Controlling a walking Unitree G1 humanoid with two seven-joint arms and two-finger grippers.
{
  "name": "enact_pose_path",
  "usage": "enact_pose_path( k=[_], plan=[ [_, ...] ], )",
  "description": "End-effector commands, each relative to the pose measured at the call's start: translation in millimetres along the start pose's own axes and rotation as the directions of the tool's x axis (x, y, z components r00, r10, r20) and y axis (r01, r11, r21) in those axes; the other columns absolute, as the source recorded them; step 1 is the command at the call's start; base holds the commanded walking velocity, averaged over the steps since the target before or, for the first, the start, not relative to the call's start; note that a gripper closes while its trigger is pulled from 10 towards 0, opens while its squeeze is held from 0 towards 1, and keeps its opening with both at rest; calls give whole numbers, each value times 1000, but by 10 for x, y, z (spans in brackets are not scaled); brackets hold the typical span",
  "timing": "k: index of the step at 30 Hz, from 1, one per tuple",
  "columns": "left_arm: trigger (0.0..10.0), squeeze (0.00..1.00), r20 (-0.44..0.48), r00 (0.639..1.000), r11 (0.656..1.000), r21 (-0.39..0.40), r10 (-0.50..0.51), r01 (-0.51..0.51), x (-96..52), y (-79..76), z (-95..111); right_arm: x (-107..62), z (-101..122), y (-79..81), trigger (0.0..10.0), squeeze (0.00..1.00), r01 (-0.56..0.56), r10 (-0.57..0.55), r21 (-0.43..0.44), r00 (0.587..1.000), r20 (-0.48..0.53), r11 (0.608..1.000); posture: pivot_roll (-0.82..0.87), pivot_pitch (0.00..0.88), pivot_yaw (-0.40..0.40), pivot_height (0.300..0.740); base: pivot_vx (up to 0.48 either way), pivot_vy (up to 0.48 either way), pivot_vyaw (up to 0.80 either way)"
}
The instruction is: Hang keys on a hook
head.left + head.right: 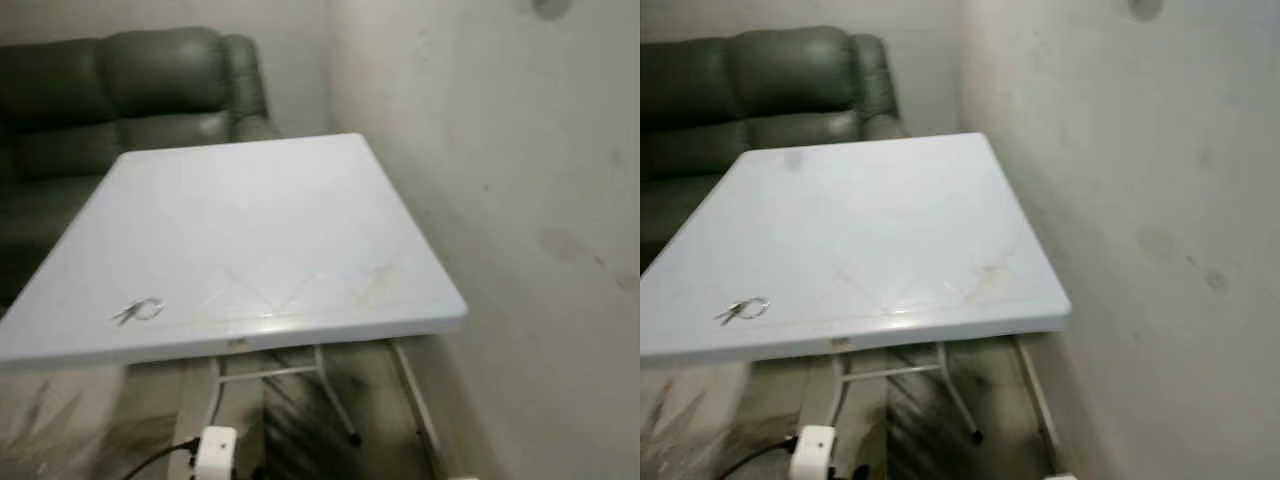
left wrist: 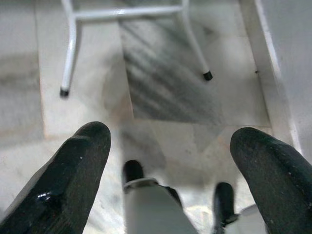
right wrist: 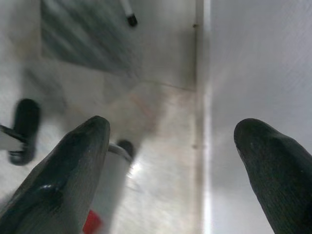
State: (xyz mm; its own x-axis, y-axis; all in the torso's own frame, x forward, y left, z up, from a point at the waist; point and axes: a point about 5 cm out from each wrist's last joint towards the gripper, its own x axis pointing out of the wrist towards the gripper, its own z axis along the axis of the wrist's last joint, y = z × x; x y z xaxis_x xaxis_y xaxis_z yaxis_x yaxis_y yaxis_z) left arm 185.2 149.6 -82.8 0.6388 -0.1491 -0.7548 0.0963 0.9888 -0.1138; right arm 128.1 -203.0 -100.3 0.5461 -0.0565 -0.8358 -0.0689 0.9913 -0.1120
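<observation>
I see one small bunch of metal keys (image 1: 139, 311) on a thin ring, lying flat near the front edge of the table (image 1: 260, 220), at about 7 o'clock on its top. The top is smooth, white, rectangular plastic with faint scuffs, on thin white tube legs (image 2: 71, 48) with black feet. Behind stands one dark green leather sofa (image 1: 110, 100); a plain white wall (image 1: 520, 200) runs along the right. The floor (image 2: 165, 92) is grey-veined marble. Left gripper (image 2: 168, 161) and right gripper (image 3: 170, 156) both hang over the floor, their rounded black fingers spread wide, holding nothing.
</observation>
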Motion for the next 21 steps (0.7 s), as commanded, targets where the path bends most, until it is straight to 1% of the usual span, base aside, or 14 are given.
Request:
enact_pose_path(
  k=[1,9,12,13,21],
  plan=[
    [10000,0,-7,999,999,2,35,-35,-26,135,-7,33,108,87,10000,0,-21,21,4,999,30,1000,-67,0,-23,740,0,0,800],
    [10000,0,-6,999,999,-14,42,-42,-31,152,-14,31,101,96,10000,0,-22,22,9,999,27,1000,-65,0,-24,740,0,0,800],
    [10000,0,-7,999,999,-18,43,-43,-31,151,-15,32,105,96,10000,0,-20,19,23,999,30,1000,-68,0,-22,740,0,0,800],
    [10000,0,-7,999,999,-20,43,-43,-30,148,-14,34,112,98,10000,0,-19,17,48,999,34,999,-69,0,-20,740,0,0,0],
    [10000,0,-6,999,999,-24,41,-41,-25,135,-8,36,124,100,10000,0,-17,14,69,999,39,997,-70,0,-19,740,0,0,0]
  ],
)
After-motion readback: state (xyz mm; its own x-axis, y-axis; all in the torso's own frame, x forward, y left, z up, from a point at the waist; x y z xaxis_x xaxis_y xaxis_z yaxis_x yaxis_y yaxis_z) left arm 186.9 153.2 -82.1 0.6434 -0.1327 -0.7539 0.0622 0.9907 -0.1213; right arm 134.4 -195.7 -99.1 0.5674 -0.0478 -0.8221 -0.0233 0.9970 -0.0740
